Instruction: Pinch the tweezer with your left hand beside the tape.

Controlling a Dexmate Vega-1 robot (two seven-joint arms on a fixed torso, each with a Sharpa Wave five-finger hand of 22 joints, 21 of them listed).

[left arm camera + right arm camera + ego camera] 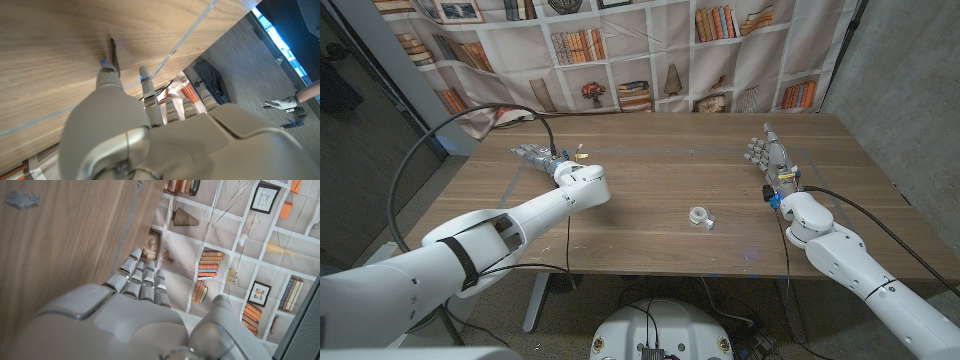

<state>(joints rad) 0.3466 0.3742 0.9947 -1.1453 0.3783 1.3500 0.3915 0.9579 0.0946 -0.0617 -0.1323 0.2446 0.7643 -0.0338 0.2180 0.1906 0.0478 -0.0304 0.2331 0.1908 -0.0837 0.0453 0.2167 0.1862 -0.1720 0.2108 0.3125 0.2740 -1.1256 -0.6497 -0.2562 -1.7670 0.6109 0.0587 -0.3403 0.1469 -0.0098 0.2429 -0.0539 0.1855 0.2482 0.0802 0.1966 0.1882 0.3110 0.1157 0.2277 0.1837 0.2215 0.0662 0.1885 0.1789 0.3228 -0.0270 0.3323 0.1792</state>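
The tweezer (114, 52) is a thin dark strip lying on the wood at the table's far left. My left hand (533, 154) reaches over that spot with its fingers stretched out. One fingertip (107, 72) is right at the tweezer's near end, and nothing sits between the fingers. The tape (700, 216) is a small clear roll near the middle of the table, well apart from my left hand. At the table's right side my right hand (767, 155) stands with fingers straight and together, holding nothing.
A bookshelf-print backdrop (650, 60) hangs behind the table. A black cable (430, 150) loops off the left edge by my left arm. A pale line (185, 32) crosses the wood. A person's hand (286, 104) shows off beyond the table.
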